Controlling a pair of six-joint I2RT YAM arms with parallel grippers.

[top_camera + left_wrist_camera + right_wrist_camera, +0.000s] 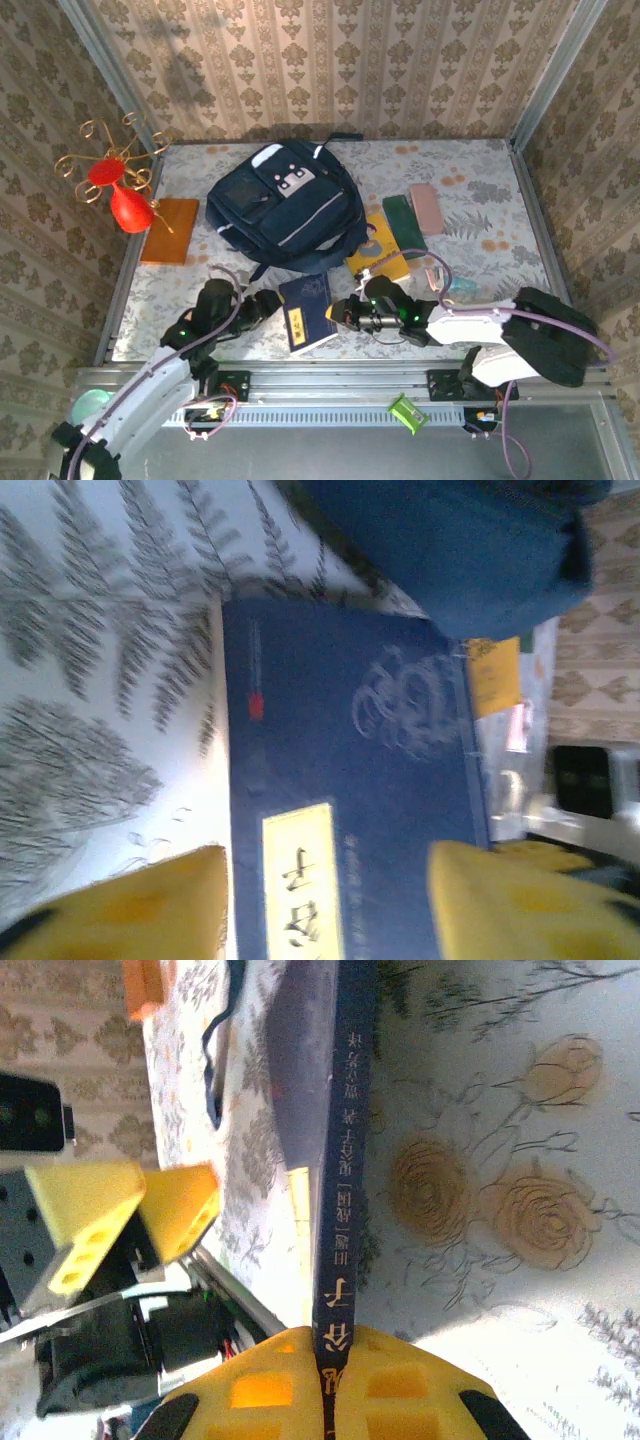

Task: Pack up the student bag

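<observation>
The student bag (285,210), dark navy with a white-grey patch, lies at the middle back of the table; its blue fabric also shows in the left wrist view (470,550). A dark blue book (307,312) with a yellow title label is held up above the table in front of it. My right gripper (340,310) is shut on the book's spine edge (345,1160), with the jaws (330,1360) pinching it from both sides. My left gripper (268,303) is at the book's left side and stands open, its yellow fingers apart over the cover (350,780).
A red vase with gold curls (128,205) and an orange book (170,230) are at the back left. A yellow book (380,250), a green item (403,220) and a pink item (427,207) lie right of the bag. Patterned walls close in three sides.
</observation>
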